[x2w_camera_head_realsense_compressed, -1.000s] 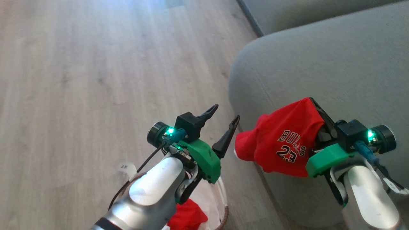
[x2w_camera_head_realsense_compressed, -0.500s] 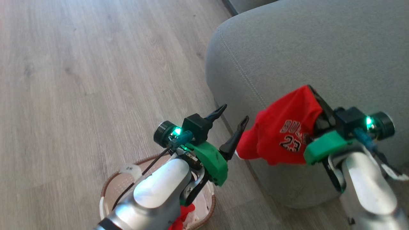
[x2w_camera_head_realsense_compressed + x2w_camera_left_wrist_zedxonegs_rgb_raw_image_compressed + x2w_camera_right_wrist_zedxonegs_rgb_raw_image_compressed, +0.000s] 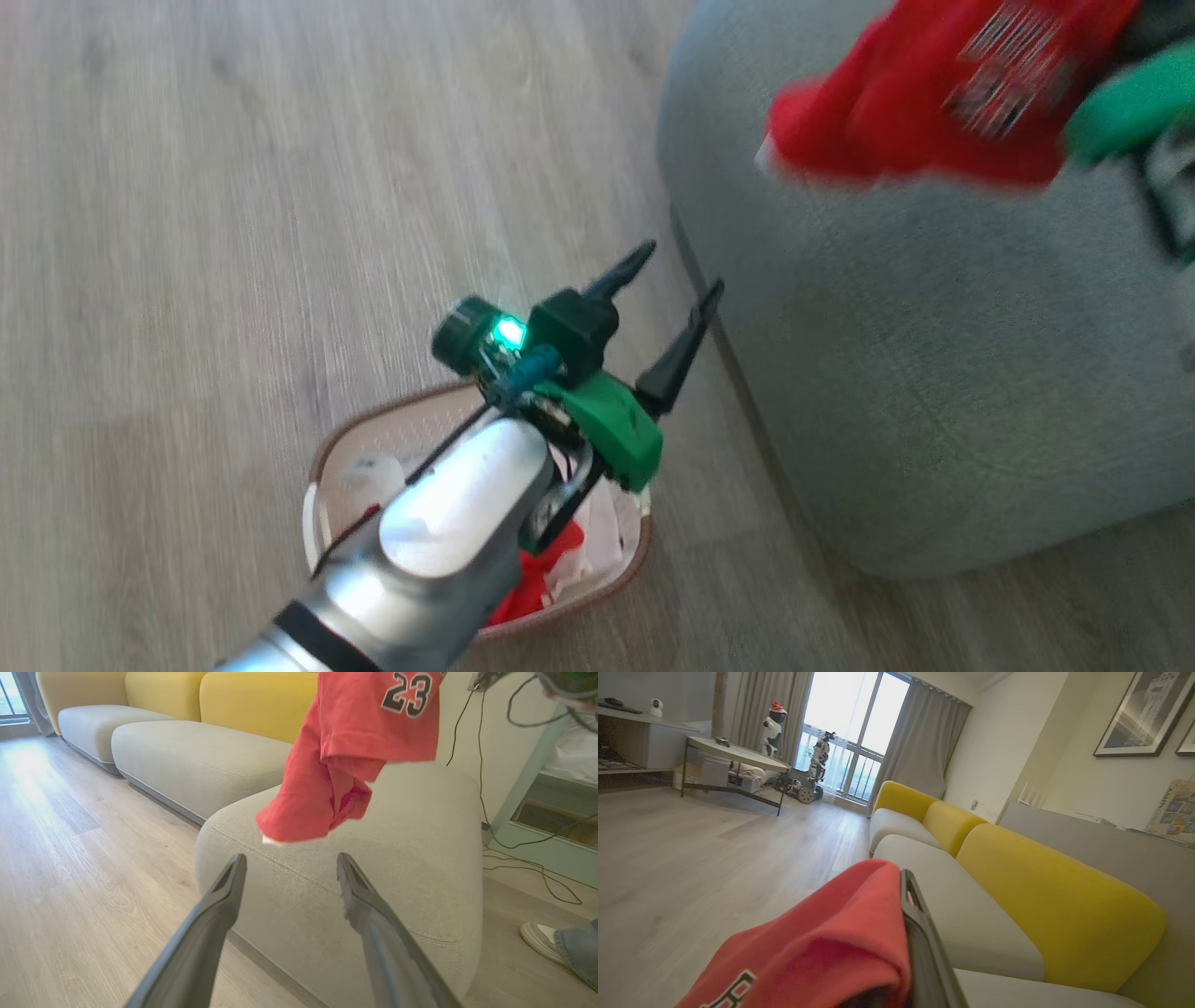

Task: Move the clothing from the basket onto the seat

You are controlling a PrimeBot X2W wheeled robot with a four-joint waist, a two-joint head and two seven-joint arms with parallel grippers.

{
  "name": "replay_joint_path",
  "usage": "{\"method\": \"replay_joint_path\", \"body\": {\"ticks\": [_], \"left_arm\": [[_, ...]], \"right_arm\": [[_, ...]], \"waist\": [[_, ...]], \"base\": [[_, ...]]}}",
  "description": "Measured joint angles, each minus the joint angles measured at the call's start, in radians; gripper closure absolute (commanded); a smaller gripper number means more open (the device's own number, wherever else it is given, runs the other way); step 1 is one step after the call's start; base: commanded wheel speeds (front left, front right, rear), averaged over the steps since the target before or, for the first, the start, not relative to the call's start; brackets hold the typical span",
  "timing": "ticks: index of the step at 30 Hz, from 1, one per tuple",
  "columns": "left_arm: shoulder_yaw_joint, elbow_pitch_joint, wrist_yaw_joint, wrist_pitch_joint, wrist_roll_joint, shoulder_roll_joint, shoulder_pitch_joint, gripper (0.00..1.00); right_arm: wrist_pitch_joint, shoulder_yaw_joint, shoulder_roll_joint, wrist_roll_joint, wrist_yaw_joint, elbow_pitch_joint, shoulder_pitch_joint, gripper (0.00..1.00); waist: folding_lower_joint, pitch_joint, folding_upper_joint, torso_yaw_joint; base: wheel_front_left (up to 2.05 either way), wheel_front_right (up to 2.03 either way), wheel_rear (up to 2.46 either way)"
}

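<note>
Floor: a pale wood-look plank floor [image 3: 233, 233] ran under the whole scene, from the near basket to the far window.
Seat: a large grey-green fabric seat cushion [image 3: 934, 373] with a rounded corner and a stitched seam stood on the floor to the right of the basket.
Sofa: more grey cushions stood in a row beyond it, with rounded yellow back cushions [image 3: 1045, 896] behind them.
Basket: a small oval cream plastic basket [image 3: 322, 457] with a brown rim sat on the floor, near the seat's corner but apart from it.
Clothing left: a crumpled second red garment [image 3: 532, 579] lay inside the basket on a white liner [image 3: 597, 532].
Clothing held: a bright red mesh garment printed with 23 [image 3: 345, 756] hung in the air over the seat's rounded corner, blurred in the head view.
Right gripper: the right gripper [image 3: 909, 905] was clamped on that garment, the cloth draped over its dark fingers.
Left gripper: the left gripper [image 3: 681, 268] hung above the basket with its fingers spread wide and nothing between them.
Far room: a tall window with grey curtains [image 3: 850, 742], a pale table on dark legs [image 3: 738, 753] and a framed picture [image 3: 1134, 714] on the wall.
Right side: a pale green shelf unit [image 3: 537, 765], loose dark cables [image 3: 514, 858] on the floor, and a person's white shoe [image 3: 537, 935].
</note>
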Motion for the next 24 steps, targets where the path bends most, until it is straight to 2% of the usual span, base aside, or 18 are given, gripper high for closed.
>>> {"method": "replay_joint_path", "body": {"ticks": [4,8,15,24], "left_arm": [[0.016,-0.028,0.008,0.000,0.037,0.016,-0.042,0.00],[0.033,-0.053,0.007,0.000,0.063,0.027,-0.061,0.00],[0.033,-0.086,0.009,0.000,0.091,0.055,-0.102,0.00],[0.033,-0.159,0.042,0.023,0.116,0.093,-0.135,0.00]], "right_arm": [[0.032,-0.033,-0.058,0.039,0.000,0.051,-0.161,1.00],[0.047,-0.041,-0.131,-0.024,0.000,0.105,-0.298,1.00],[0.059,-0.134,-0.150,-0.061,0.000,0.254,-0.448,1.00],[-0.006,-0.315,-0.153,-0.149,0.000,0.424,-0.467,1.00]], "waist": [[0.0000,0.076,0.0000,0.030],[0.0001,0.157,0.0000,0.060],[0.0002,0.287,-0.0001,0.104],[0.0001,0.413,-0.0002,0.134]], "base": [[0.00,0.00,0.00],[0.00,0.00,0.00],[0.00,0.00,0.00],[0.00,0.00,0.00]]}}
